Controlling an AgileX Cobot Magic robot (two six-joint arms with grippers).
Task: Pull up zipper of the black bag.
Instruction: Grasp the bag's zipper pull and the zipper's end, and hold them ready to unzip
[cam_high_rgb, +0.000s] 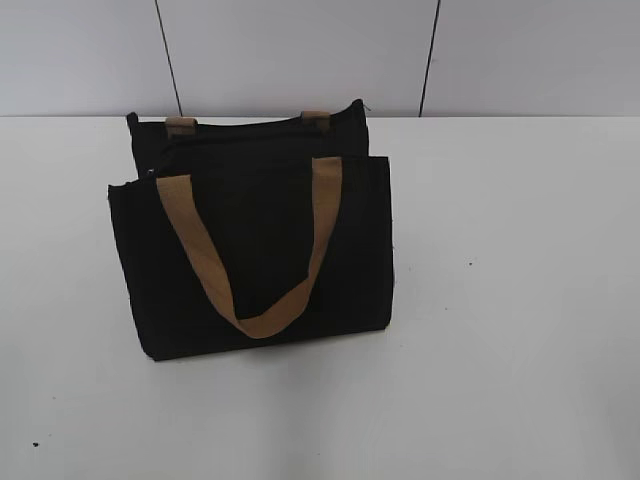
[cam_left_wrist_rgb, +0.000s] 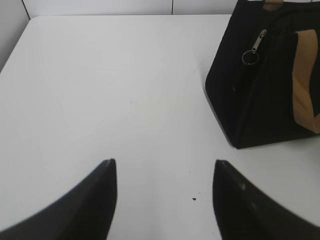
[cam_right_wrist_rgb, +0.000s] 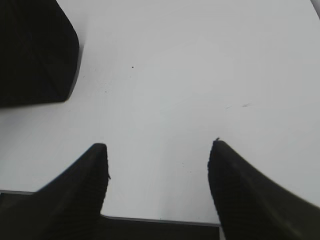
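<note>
The black bag (cam_high_rgb: 260, 240) stands on the white table, a tan handle (cam_high_rgb: 250, 250) hanging down its front panel. It also shows at the right edge of the left wrist view (cam_left_wrist_rgb: 260, 85). The zipper (cam_left_wrist_rgb: 255, 47), a silvery pull with a ring, hangs at the bag's end near the top. My left gripper (cam_left_wrist_rgb: 164, 167) is open and empty over bare table, well short and left of the bag. My right gripper (cam_right_wrist_rgb: 159, 147) is open and empty near the table's front edge; a corner of the bag (cam_right_wrist_rgb: 35, 55) lies to its far left. Neither gripper shows in the exterior view.
The white table (cam_high_rgb: 500, 300) stretches around the bag on all sides. A grey panelled wall (cam_high_rgb: 300, 50) stands behind it. The table's front edge (cam_right_wrist_rgb: 160, 218) shows low in the right wrist view. Small dark specks (cam_left_wrist_rgb: 194, 199) dot the surface.
</note>
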